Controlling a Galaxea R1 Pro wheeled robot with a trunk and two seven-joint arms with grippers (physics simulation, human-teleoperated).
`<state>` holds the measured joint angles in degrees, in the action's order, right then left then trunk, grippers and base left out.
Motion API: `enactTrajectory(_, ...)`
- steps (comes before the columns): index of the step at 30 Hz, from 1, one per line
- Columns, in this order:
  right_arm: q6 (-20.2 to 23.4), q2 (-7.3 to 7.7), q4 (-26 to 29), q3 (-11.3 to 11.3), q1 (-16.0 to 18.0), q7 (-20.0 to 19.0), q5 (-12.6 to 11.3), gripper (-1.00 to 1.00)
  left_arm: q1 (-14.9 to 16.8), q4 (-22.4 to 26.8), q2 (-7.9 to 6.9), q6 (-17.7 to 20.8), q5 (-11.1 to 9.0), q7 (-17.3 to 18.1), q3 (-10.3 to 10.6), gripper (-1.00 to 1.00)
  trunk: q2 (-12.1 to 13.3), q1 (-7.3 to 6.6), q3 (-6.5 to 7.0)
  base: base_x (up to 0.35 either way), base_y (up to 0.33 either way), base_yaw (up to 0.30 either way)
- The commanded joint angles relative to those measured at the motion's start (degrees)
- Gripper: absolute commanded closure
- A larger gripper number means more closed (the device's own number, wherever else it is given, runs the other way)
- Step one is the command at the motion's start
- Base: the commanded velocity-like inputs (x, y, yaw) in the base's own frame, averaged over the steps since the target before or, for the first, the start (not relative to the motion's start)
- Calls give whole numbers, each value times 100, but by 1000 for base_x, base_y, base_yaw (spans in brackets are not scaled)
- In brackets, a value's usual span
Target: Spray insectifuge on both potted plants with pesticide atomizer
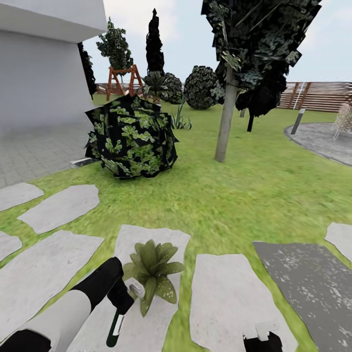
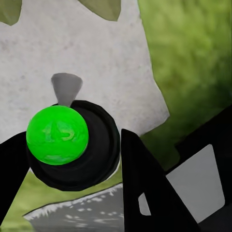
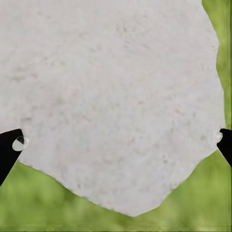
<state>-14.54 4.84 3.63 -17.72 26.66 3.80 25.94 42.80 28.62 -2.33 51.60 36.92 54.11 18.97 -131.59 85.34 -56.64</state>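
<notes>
Garden lawn (image 1: 254,186) ahead, pale stepping stones (image 1: 61,208) crossing it, grey paved circle (image 1: 322,139) far right, slatted fence (image 1: 318,95) behind. I see left gripper (image 1: 120,298) clamped on pesticide atomizer (image 1: 117,322), white trigger head just beside potted plant (image 1: 154,271) sitting on stone. Left wrist view: green mark (image 2: 57,135) on bottle's dark round end, between black fingers (image 2: 145,183). Right gripper (image 3: 116,140) spread wide, holding nothing, above stone slab (image 3: 116,96). Boxy shrub (image 1: 132,137) and tree trunk (image 1: 225,117) farther off.

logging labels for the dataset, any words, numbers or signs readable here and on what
No readable text anywhere.
Blurred embossed marks, perhaps digits, on the bright green round cap of the small dark spray bottle in the left tool: too smeared to read.
</notes>
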Motion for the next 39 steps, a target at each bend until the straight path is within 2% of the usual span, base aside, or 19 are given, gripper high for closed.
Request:
enactTrajectory(1,-23,0,-11,-41,6,24,60,-100,0,21,-5,8,52,56,19,100,-2,-3,-5,-234,227,-238)
enactTrajectory(7,-23,0,-11,-39,6,24,59,-100,55,392,-15,43,59,50,19,100,-2,-3,-5,-234,227,-238)
enactTrajectory(8,-23,0,-11,-40,6,24,60,-100,196,402,-28,61,49,65,21,100,-2,-3,-5,-225,234,-238)
enactTrajectory(9,-23,0,-11,-40,6,24,61,-100,572,400,-82,71,87,484,39,100,-2,-3,-5,-195,247,-229)
enactTrajectory(10,-23,0,-11,-41,6,24,61,-100,721,399,-93,70,120,700,52,100,-2,-3,-5,-188,252,-213)
enactTrajectory(12,-23,0,-11,-44,6,24,61,-100,921,394,-92,70,161,868,68,100,-2,-3,-5,-157,270,-185)
enactTrajectory(16,-30,9,-11,-47,6,24,67,-100,1095,316,-99,76,156,916,86,100,-2,-3,-5,5,293,-56)
enactTrajectory(27,-32,9,-11,-47,6,24,69,-100,1005,309,-78,70,164,910,122,100,-2,-3,-5,200,269,0)
enactTrajectory(32,-24,0,-11,-47,6,24,62,-100,994,296,-109,61,173,923,652,100,-2,-3,-5,213,260,0)
enactTrajectory(34,-23,0,-11,-47,6,24,61,-100,988,292,-101,39,168,966,732,100,-2,-3,-5,189,244,-7)
enactTrajectory(36,-23,0,-11,-47,6,24,61,-100,986,267,-103,14,187,1276,752,100,-2,-3,-5,158,202,-115)
enactTrajectory(38,-23,0,-11,-46,6,24,61,-100,984,261,-105,3,293,1456,760,100,-2,-3,-5,145,158,-225)
enactTrajectory(39,-23,0,-11,-47,6,24,61,-100,978,259,-94,1,421,1496,762,100,-2,-3,-5,81,69,-256)
